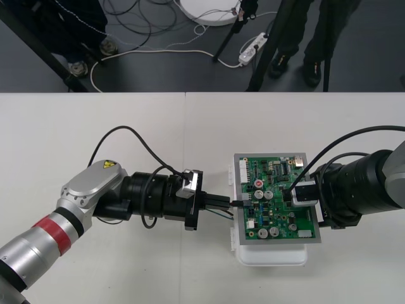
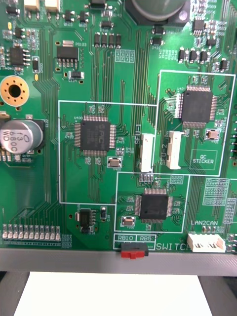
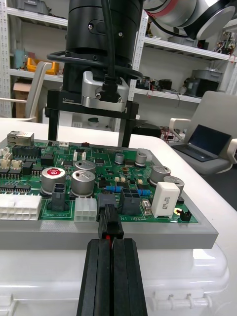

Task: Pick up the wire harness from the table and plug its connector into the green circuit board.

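Note:
The green circuit board (image 1: 278,166) rests on a white base (image 1: 272,258) right of the table's middle. My left gripper (image 1: 231,202) reaches in level from the left, shut on the harness's small black plug (image 1: 240,202). In the left wrist view the fingers (image 3: 96,276) pinch the plug (image 3: 109,224), whose tip meets a dark socket (image 3: 105,200) at the board's (image 3: 163,163) near edge; how deep it sits I cannot tell. A few thin wires (image 1: 218,214) trail back beneath the fingers. My right gripper (image 1: 293,194) (image 3: 89,143) stands open over the board's (image 2: 98,74) opposite side, fingers (image 3: 52,123) down on it.
A grey frame (image 3: 163,236) rims the board above the white base (image 3: 197,276). Tall capacitors (image 3: 84,181) and a white connector block (image 3: 17,206) stand close beside the socket. Pale table surface (image 1: 95,126) spreads left of and behind the board.

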